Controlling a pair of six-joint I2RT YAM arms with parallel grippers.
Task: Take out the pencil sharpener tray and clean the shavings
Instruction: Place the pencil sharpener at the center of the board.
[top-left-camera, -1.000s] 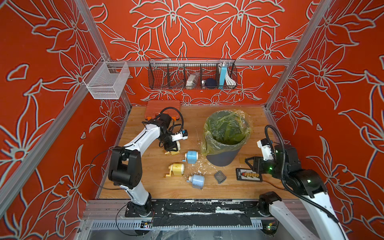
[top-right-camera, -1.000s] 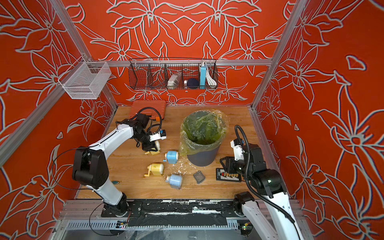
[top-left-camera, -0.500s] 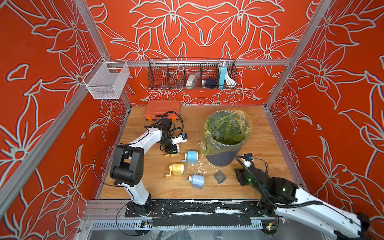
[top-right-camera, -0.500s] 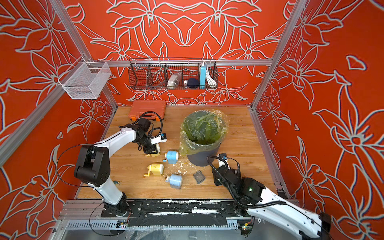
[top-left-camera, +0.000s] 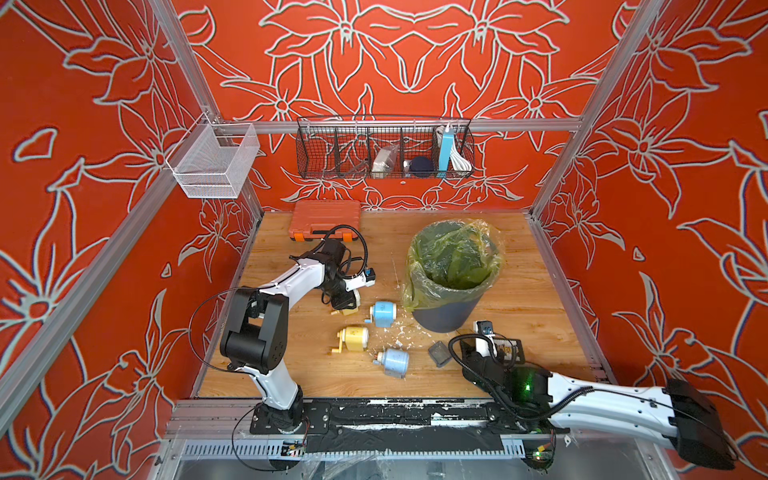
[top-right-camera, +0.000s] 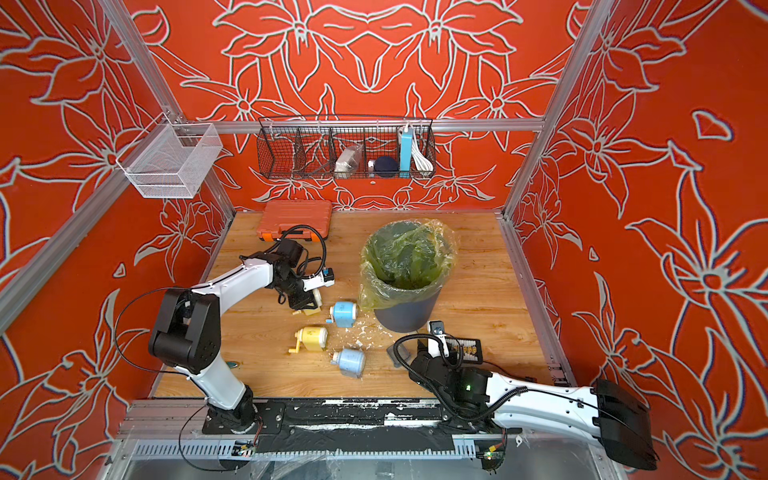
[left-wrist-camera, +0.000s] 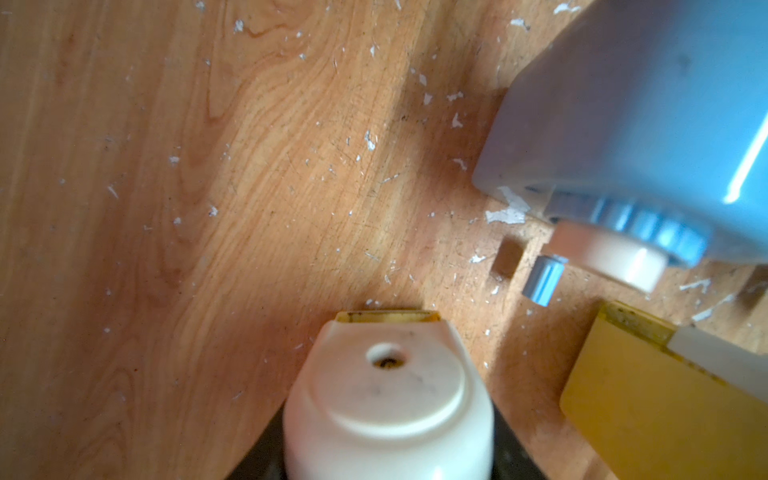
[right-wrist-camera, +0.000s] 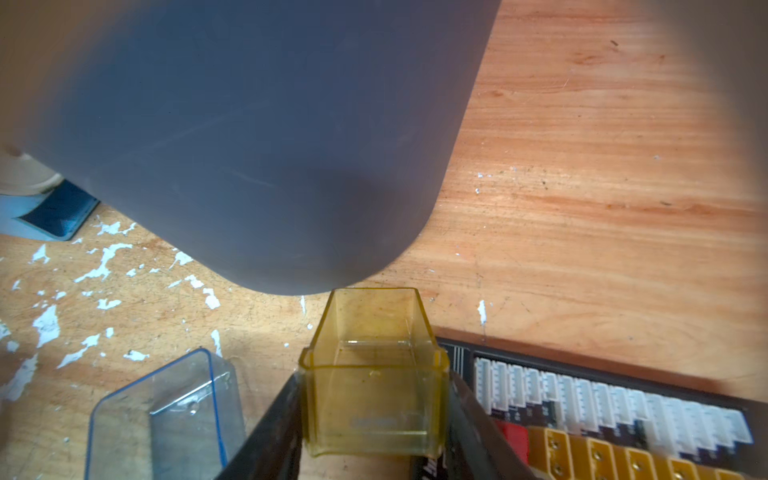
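My right gripper (right-wrist-camera: 374, 384) is shut on a clear yellow pencil sharpener tray (right-wrist-camera: 374, 332), open side up, low over the table just in front of the grey bin's (right-wrist-camera: 257, 137) base. In both top views that arm lies low along the front, and its wrist (top-left-camera: 484, 334) hides the tray. My left gripper (left-wrist-camera: 386, 451) is shut on a cream and yellow sharpener (left-wrist-camera: 386, 374) standing on the table (top-left-camera: 347, 307). The shavings (right-wrist-camera: 104, 262) lie as pale flecks on the wood in front of the bin (top-left-camera: 395, 332).
Three more sharpeners lie in the middle: blue (top-left-camera: 383, 311), yellow (top-left-camera: 355, 337), pale blue (top-left-camera: 392, 361). A clear blue-edged tray (right-wrist-camera: 166, 415) sits beside my right gripper, a black connector board (right-wrist-camera: 623, 399) on its other side. An orange case (top-left-camera: 325, 219) stands at the back.
My right arm has dropped from upright at the right to lying low along the front, bringing the yellow tray to the bin's base. The left arm shifted slightly forward, then stayed.
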